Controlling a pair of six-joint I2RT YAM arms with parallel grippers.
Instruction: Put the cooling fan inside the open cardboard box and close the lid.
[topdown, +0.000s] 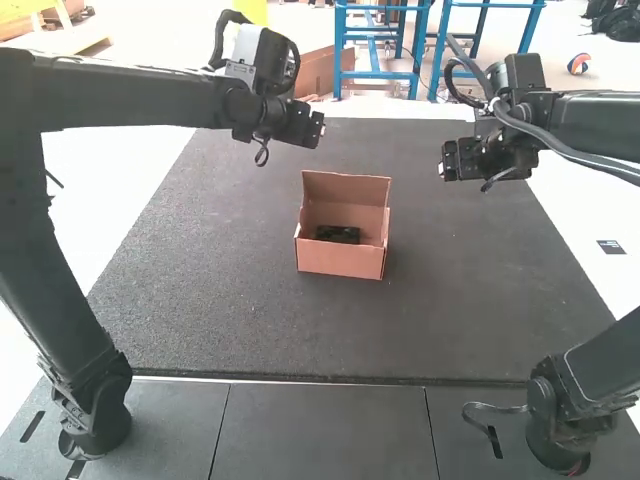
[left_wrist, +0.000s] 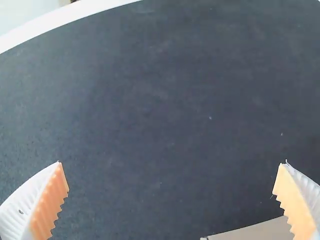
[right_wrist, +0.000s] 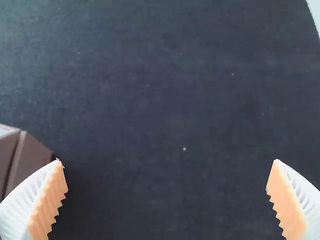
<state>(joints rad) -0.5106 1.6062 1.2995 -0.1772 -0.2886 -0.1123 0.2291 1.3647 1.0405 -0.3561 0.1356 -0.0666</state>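
Midway on the table (topdown: 90, 200), on the black mat (topdown: 200, 270), an open cardboard box (topdown: 341, 257) with a small black fan (topdown: 338, 233) lying flat on its floor. Placing apparently done already, with nothing left to carry. At the back of the opening, the lid (topdown: 346, 188) standing upright, not yet folded down; hence the closing yet to do. Raised above the mat, beyond the box's far left corner, the left gripper (left_wrist: 172, 200), with white ribbed fingers (left_wrist: 47, 200) and orange pads spread wide, holding nothing. Off to the right of the box, well apart from it and also raised, the right gripper (right_wrist: 162, 200), parted just as wide and likewise empty. Under each wrist camera, mostly bare mat, plus a brownish sliver at the edge, probably a bit of the box, though hard to tell. Judging by the layout, about halfway through. Remaining: getting a gripper behind the upright lid, tipping it forward and down over the opening, then pressing it flat. Possibly also steadying the box with the other arm, given light cardboard's likely tendency to slide under a push.
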